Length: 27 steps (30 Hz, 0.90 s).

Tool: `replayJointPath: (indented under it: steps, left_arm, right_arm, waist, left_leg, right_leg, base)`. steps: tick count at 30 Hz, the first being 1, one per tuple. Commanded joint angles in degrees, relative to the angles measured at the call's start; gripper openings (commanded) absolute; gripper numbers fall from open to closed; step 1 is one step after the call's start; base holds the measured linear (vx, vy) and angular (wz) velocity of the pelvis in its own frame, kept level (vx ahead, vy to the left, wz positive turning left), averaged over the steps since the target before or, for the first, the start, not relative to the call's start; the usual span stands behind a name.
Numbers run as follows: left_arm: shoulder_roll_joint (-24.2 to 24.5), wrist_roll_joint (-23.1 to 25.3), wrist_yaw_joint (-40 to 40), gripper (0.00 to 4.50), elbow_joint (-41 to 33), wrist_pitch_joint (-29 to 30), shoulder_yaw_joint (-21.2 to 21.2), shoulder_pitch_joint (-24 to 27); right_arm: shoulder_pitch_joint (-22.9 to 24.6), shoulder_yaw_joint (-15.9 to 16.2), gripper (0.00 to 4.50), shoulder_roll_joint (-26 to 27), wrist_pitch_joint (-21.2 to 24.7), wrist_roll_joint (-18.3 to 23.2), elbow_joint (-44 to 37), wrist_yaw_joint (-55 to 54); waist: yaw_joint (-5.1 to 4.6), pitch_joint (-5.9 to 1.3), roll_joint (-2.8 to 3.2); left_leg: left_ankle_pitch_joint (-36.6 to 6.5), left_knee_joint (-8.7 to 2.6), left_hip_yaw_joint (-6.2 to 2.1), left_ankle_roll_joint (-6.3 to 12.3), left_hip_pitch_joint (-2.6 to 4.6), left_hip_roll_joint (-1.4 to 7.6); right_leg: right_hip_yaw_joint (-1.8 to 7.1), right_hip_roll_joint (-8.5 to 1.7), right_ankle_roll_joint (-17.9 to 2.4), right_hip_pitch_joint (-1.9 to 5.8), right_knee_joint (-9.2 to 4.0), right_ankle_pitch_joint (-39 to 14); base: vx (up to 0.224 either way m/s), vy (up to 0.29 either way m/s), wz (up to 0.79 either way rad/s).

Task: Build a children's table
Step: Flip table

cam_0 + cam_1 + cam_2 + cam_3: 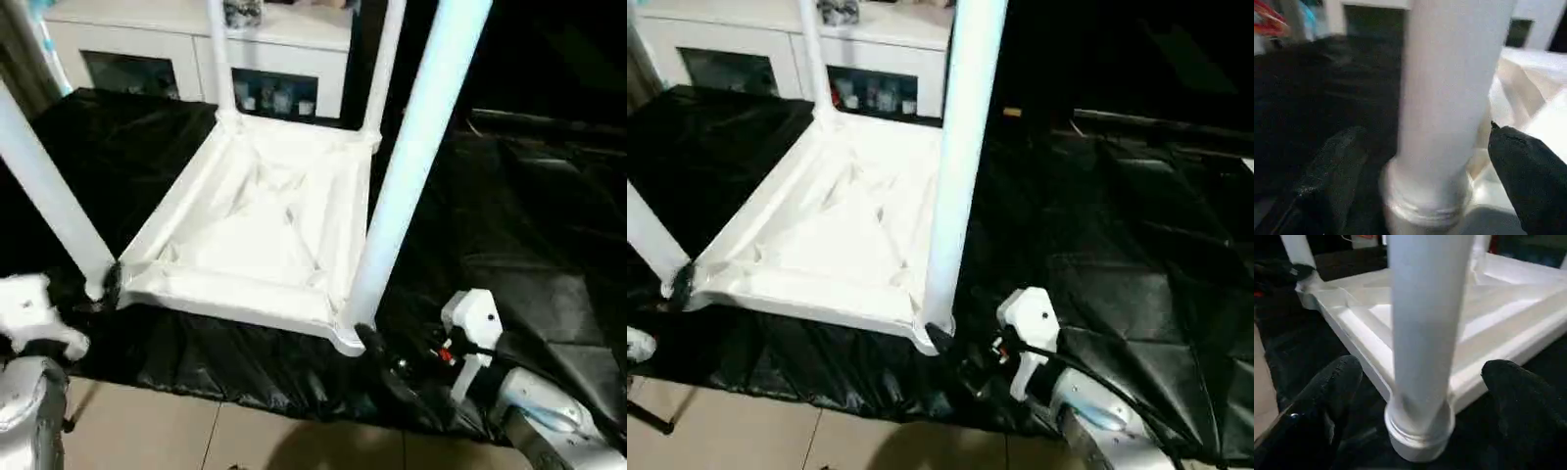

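Head views: upturned children's table (265, 235) on black sheet (549, 225), four legs up. Wrist views: left gripper (1425, 171) and right gripper (1420, 396) each spread around a near-corner leg base.

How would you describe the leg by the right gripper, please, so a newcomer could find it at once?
On the black sheet lies the upturned white tabletop, a leg rising from each corner. Go to the near corner on the robot's right. That leg looks thickest, and the right gripper sits open at its base.
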Motion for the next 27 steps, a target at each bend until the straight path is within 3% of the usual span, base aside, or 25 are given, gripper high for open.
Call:
replayJointPath:
  steps: [1,3,5,8,10,11,15,23,27]
  left_arm:
    - [1.1,1.1,-2.1,4.42,3.2,0.5,-2.4,-2.7]
    - [1.2,0.8,-3.0,4.42,4.6,0.7,-2.6,-4.1]
    - [1.5,1.4,-3.3,4.08,6.6,1.9,-3.3,-6.1]
    - [1.7,1.9,-3.9,3.94,7.5,2.7,-4.4,-7.3]
    - [1.4,1.4,-4.3,3.78,7.4,3.0,-4.4,-7.6]
    - [1.1,0.8,-4.7,3.66,7.8,3.2,-4.8,-8.1]
    - [0.0,0.2,-5.0,3.35,7.4,4.2,-5.9,-8.8]
    - [-4.7,0.9,-0.5,2.83,0.0,11.2,-9.4,-4.9]
    - [-6.9,0.2,2.5,2.58,-1.5,13.3,-8.7,-3.9]
  right_arm:
    - [-1.0,-0.2,4.50,-0.4,-0.7,-0.5,0.4,0.4]
    - [-1.0,-0.4,4.50,-0.7,-0.8,-0.4,0.2,0.7]
    - [-0.1,-1.6,4.50,-2.0,-0.9,0.4,-0.6,1.8]
    - [1.5,-3.0,4.50,-3.9,-0.9,1.5,-1.7,3.4]
    - [2.0,-3.4,4.50,-4.5,-0.9,1.8,-2.0,4.0]
    - [2.6,-3.6,4.50,-5.7,-0.5,2.5,-2.7,5.1]
    - [2.8,-3.4,4.50,-7.3,0.4,3.4,-3.5,6.9]
    - [2.4,-4.0,4.50,-8.5,1.0,4.8,-3.4,8.0]
    - [1.0,-2.8,4.50,-7.2,1.1,4.3,-2.1,6.8]
  waist:
    - [0.03,-2.02,1.41]
    - [0.02,-2.06,1.22]
    - [0.04,-2.23,1.49]
    - [0.18,-2.26,1.40]
    - [0.33,-2.15,1.37]
    - [0.51,-1.98,1.43]
    - [0.97,-1.89,1.38]
    - [1.13,-1.94,1.12]
    - [0.99,-1.80,0.78]
  left_leg:
    - [-10.6,-5.30,-2.63,0.53,0.30,5.59]
    - [-10.2,-5.35,-2.61,0.43,0.16,5.69]
    - [-10.0,-5.13,-2.49,0.39,0.27,5.66]
    - [-9.0,-4.94,-2.36,1.04,0.14,5.74]
    - [-8.9,-4.94,-2.26,1.70,-0.05,5.67]
    - [-10.2,-4.98,-2.23,1.81,0.10,5.74]
    - [-11.1,-5.14,-2.26,1.85,0.17,5.86]
    - [-10.0,-5.00,-2.03,2.20,-0.06,5.99]
    - [-10.3,-4.97,-1.91,2.77,-0.23,5.64]
  right_leg:
    - [4.73,-7.50,-6.9,1.22,-3.30,-9.4]
    - [4.69,-7.56,-7.3,1.35,-3.22,-7.6]
    - [4.68,-7.59,-8.4,1.50,-2.97,-5.0]
    - [4.71,-7.73,-9.3,1.66,-2.72,-3.3]
    - [4.70,-7.91,-9.7,1.74,-2.89,-4.5]
    - [4.68,-7.90,-9.3,1.62,-3.35,-7.8]
    - [4.67,-7.93,-8.2,1.48,-3.68,-11.4]
    - [4.52,-7.93,-9.0,1.44,-3.54,-10.4]
    - [4.40,-7.92,-7.8,1.48,-4.03,-13.7]
  base:
    - [0.000,0.000,0.00]
    - [0.000,0.000,0.00]
    - [0.000,0.000,0.00]
    - [0.000,0.000,0.00]
    - [0.000,0.000,0.00]
    - [0.000,0.000,0.00]
    - [0.000,0.000,0.00]
    - [0.000,0.000,0.00]
    - [0.000,0.000,0.00]
